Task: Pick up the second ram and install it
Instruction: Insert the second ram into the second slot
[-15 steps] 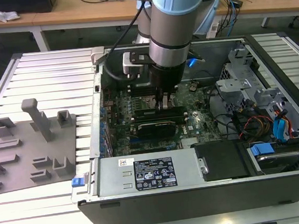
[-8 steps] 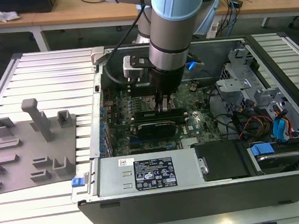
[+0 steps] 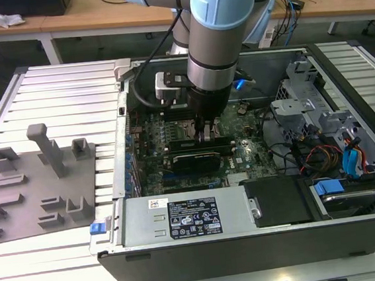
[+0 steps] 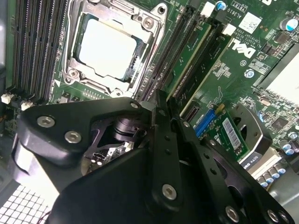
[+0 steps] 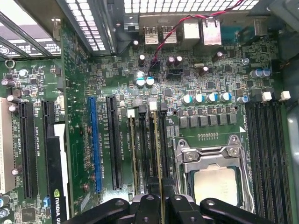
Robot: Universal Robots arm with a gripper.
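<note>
My gripper is down inside the open computer case, over the memory slots beside the processor socket. In the first wrist view the second ram, a thin green stick seen edge on, stands in a black slot. It runs straight in between my fingertips. My gripper is shut on its middle. The second wrist view shows the same stick leading away from my closed gripper. Another stick sits two slots over, farther from the socket.
A black graphics card lies just in front of my gripper. The power supply and drive bays fill the case's front. A grey fixture plate with upright blocks lies on the table at the exterior view's left.
</note>
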